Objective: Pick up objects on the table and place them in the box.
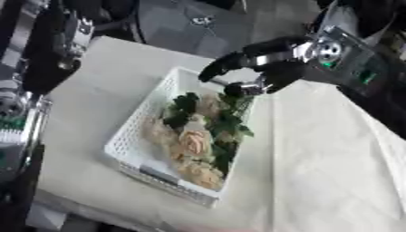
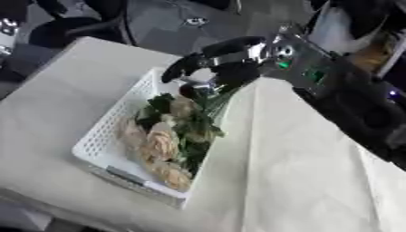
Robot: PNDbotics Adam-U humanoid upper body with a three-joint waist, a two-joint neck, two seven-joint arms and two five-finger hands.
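A white mesh basket stands askew on the cloth-covered table. In it lies a bunch of peach roses with dark green leaves. My right hand reaches in from the upper right and hovers over the basket's far end. Its upper fingers stretch out leftward above the rim. Its lower fingers curl at the top of the green stems, which rise up to them. My left hand shows at the left edge of both views.
A pale cloth covers the table, with wide room to the right of the basket. Dark equipment stands off the table's far left corner. The table's near edge runs just below the basket.
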